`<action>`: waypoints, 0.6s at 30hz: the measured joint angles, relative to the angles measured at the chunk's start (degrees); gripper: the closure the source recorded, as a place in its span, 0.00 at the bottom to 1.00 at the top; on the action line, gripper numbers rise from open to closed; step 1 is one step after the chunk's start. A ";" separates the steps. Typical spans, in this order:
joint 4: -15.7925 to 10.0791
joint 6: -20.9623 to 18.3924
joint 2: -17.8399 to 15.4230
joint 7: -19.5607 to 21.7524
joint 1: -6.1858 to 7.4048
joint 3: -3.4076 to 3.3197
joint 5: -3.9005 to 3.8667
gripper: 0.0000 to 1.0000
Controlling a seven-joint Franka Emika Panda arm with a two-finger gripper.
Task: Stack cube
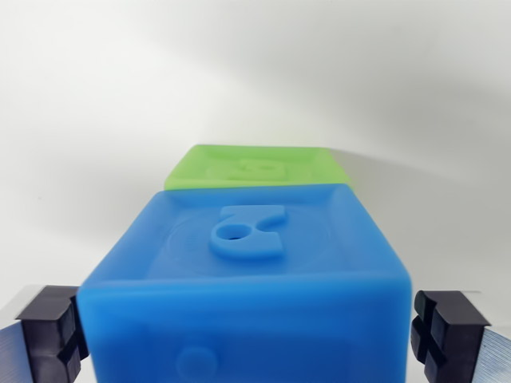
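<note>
Flanking a blue cube (247, 295) on both sides: gripper (247, 331), jaws spread roughly to the cube's width, black pad (52, 331) at the wrist view's left, black pad (443, 327) at the wrist view's right. Left pad close against or touching the cube's side wall; right pad just beside the opposite wall, with a thin sliver of gap seemingly visible. Firm grip or mere bracketing: cannot tell. Silver finger bodies partly seen behind each pad at the lower corners. Blue cube filling the lower centre of the wrist view, a side face in view, top face cut off by the lower edge. Raised moulded shape on a side face, rounded with a circular hole, set inside a faint embossed ring; a shallow round boss on the top face. No legible writing, brand or label. Green cube (255, 167) directly behind the blue one, smaller as seen, only a side face showing, bearing a similar embossed figure, too blurred to read. Near edge of green hidden behind blue's far edge; touching or apart: cannot tell. Surface (96, 159): plain white, matte, soft grey shadow to the right of both cubes. Background: same white, merging without a visible seam.
</note>
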 joint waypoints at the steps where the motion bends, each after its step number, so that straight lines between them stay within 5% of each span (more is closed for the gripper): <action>1: 0.00 -0.03 -0.05 0.00 0.00 0.00 0.00 0.00; 18: -0.49 -4.42 -5.10 -0.51 -0.35 0.52 0.75 0.00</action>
